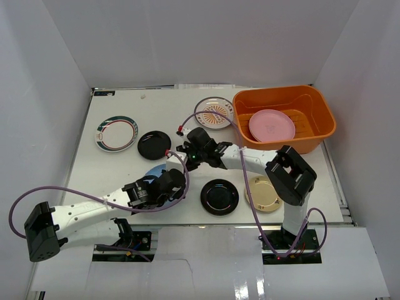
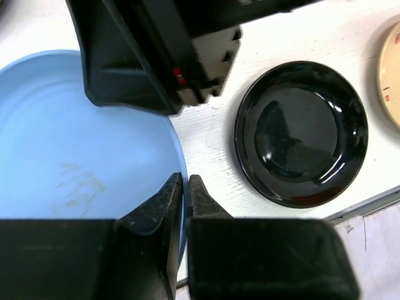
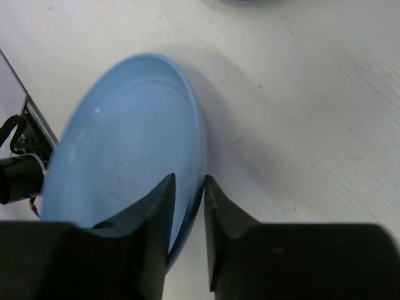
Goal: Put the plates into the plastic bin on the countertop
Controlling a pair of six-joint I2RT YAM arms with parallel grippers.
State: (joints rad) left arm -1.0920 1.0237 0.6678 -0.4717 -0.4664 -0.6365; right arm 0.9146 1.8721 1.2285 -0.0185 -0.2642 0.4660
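White countertop (image 1: 112,172), light blue plate (image 2: 75,150) pinched in my left gripper (image 2: 185,187). My right gripper (image 3: 189,184) straddles the rim too, can't tell if it's gripping. Plastic bin (image 1: 275,91) is at 2 o'clock, closer to the right one.

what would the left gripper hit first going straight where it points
The left gripper pinches the rim of the light blue round plate; straight on, across that plate, it would likely meet the black body of the right gripper first, though depth is unclear.

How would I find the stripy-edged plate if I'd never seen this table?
On the white countertop, look to the far-left side, opposite the orange bin. Two plates lie there: a glossy black plate and, left of it, the white plate. Only it has a green and red rim.
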